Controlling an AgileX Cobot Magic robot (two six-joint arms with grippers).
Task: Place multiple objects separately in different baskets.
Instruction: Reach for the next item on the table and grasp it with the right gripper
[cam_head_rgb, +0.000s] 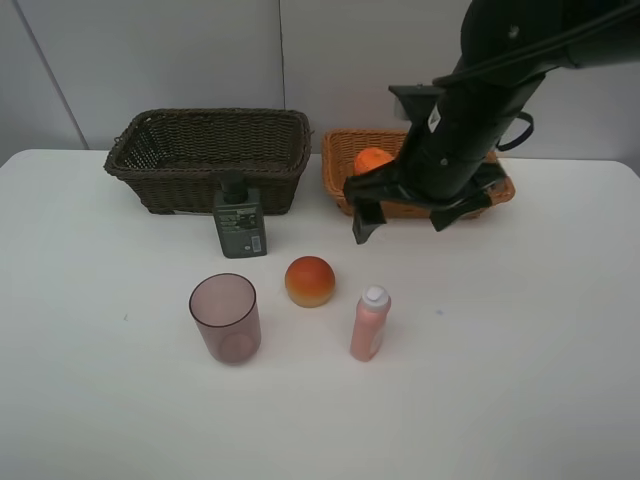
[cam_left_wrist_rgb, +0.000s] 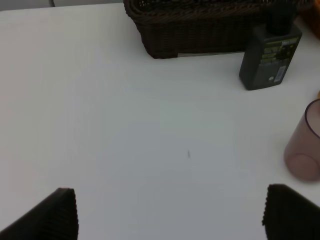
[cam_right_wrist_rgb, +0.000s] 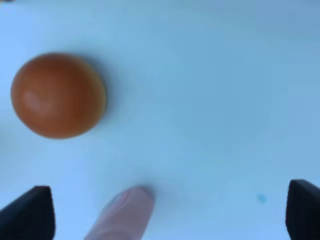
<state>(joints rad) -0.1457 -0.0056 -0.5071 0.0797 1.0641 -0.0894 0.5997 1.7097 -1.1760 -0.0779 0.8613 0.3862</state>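
Right gripper (cam_head_rgb: 400, 225) hangs spread wide and empty, just in front of the light basket (cam_head_rgb: 333, 170).
The red-yellow fruit (cam_head_rgb: 310, 280) sits on the table (cam_head_rgb: 520, 350) near the pink bottle (cam_head_rgb: 369, 325) (orange (cam_head_rgb: 373, 159) already basketed); best to centre over it, descend straight, close gently.

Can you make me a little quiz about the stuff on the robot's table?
1. True or false: the right gripper is holding something.
2. What lies in the light basket? A banana, B orange, C spoon.
3. How many things stand on the bare table?
Key: 1 false, its jaws stand open and empty. 2 B, the orange. 3 four: pump bottle, cup, round fruit, pink bottle.
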